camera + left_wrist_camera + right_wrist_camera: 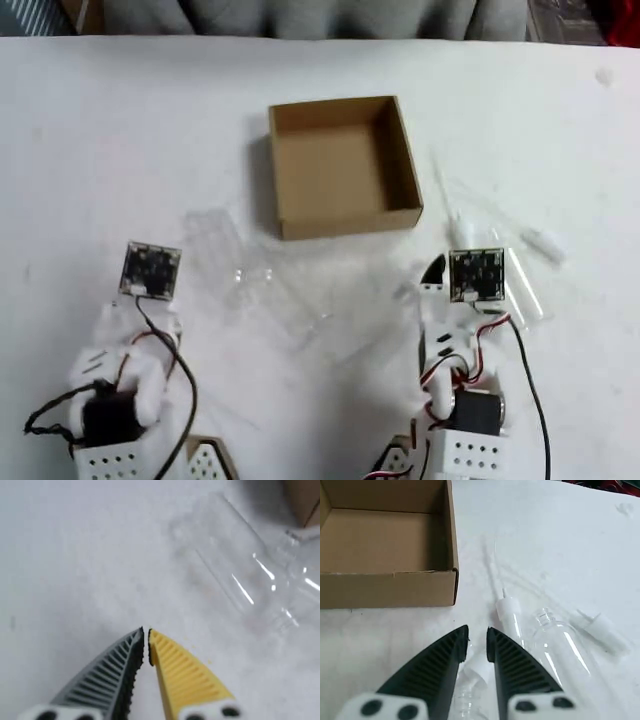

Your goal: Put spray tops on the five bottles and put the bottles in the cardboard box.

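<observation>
Left gripper clenched on nothing, right gripper slightly parted, and that clear bottle looks light, slick, squashable, best taken gently round its body.

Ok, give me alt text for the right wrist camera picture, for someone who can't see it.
The right gripper, black fingers slightly apart, hangs over a white table. Ahead stands an open, empty cardboard box; beside it lie a clear bottle without a top and white spray tops.
</observation>
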